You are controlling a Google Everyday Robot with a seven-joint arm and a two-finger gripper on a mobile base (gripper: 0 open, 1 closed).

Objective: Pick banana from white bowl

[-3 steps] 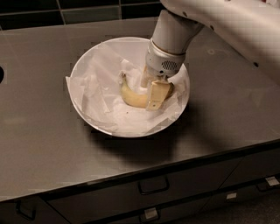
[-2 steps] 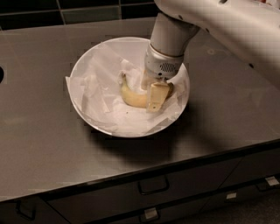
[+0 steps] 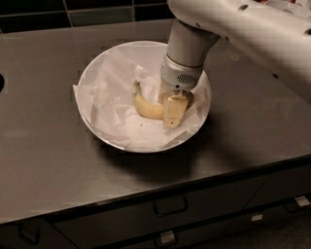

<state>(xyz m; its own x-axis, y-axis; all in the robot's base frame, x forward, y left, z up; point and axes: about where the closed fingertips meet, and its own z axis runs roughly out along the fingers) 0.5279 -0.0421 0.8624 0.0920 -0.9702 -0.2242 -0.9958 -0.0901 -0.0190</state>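
Observation:
The white bowl [image 3: 92, 121] sits on the dark counter, lined with crumpled white paper. The yellow banana [image 3: 146, 108] lies in the bowl's middle, stem pointing up-left. My gripper [image 3: 174, 111] reaches down into the bowl from the upper right and is still open over the banana's right end. The near finger [image 3: 172, 113] covers that end, and the banana still rests on the paper.
The dark counter [image 3: 48, 170] stretches around the bowl, with its front edge above drawers [image 3: 170, 206]. A dark tiled wall [image 3: 73, 12] runs along the back. My white arm [image 3: 252, 29] crosses the upper right.
The gripper has settled slightly lower over the banana's right end. The banana and bowl have stayed in place.

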